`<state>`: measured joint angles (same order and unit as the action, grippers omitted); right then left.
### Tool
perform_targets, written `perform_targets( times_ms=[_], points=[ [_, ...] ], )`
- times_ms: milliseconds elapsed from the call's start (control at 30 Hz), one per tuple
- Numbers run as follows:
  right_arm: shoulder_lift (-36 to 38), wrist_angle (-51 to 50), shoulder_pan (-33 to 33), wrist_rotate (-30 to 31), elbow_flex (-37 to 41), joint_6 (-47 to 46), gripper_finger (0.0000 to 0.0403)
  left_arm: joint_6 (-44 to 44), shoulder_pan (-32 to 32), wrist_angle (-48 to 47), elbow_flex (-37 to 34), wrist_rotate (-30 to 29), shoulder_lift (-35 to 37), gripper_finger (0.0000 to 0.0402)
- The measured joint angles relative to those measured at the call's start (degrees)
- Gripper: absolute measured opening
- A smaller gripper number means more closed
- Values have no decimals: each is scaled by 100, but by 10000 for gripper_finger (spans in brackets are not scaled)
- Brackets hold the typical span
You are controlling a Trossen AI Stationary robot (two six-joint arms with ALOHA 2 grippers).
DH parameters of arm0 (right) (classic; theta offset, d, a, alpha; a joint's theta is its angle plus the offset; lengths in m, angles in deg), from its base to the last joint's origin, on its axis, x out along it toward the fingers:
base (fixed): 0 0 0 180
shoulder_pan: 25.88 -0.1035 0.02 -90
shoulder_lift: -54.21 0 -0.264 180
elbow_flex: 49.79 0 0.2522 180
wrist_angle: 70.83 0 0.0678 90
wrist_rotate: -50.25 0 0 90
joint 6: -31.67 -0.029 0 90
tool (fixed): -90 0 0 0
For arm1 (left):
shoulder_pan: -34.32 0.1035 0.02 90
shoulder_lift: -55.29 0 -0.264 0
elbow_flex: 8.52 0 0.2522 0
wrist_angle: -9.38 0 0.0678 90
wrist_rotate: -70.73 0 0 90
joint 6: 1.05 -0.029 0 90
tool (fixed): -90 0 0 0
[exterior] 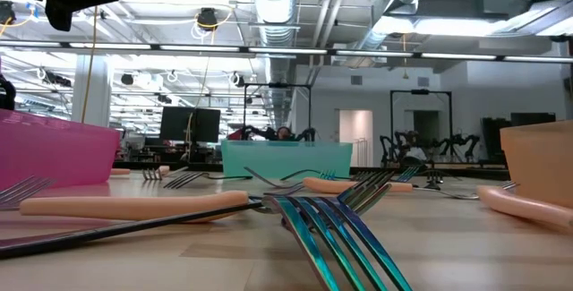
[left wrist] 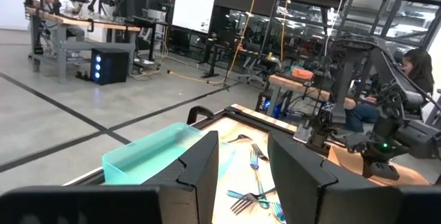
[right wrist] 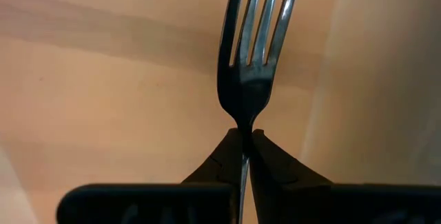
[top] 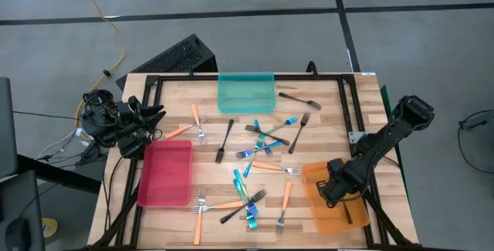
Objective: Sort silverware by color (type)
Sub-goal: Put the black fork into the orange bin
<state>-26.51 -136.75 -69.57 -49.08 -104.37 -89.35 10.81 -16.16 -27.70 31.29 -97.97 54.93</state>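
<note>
The right arm reaches down and inward, its right gripper (right wrist: 246,136) pinched nearly shut. The left arm waits folded at the table's left edge, left gripper (left wrist: 242,165) fingers parted.

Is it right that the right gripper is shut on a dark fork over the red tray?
Not quite. The right gripper is shut on a dark fork, but over the orange tray, not the red one, as the high view shows.

We count three trays: one red tray (top: 164,172), one teal tray (top: 246,93) and one orange tray (top: 316,214). We make out about six orange-handled forks (top: 270,167), about six blue forks (top: 239,185) and about six dark forks (top: 225,139), one of them pinched in the right gripper (right wrist: 246,138).
</note>
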Motion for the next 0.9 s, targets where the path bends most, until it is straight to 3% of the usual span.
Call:
perform_targets(
  times_ms=[900],
  points=[
    [-114,50,-1,198,157,-49,57,0,0,-32,0,2,0,112]
  ],
)
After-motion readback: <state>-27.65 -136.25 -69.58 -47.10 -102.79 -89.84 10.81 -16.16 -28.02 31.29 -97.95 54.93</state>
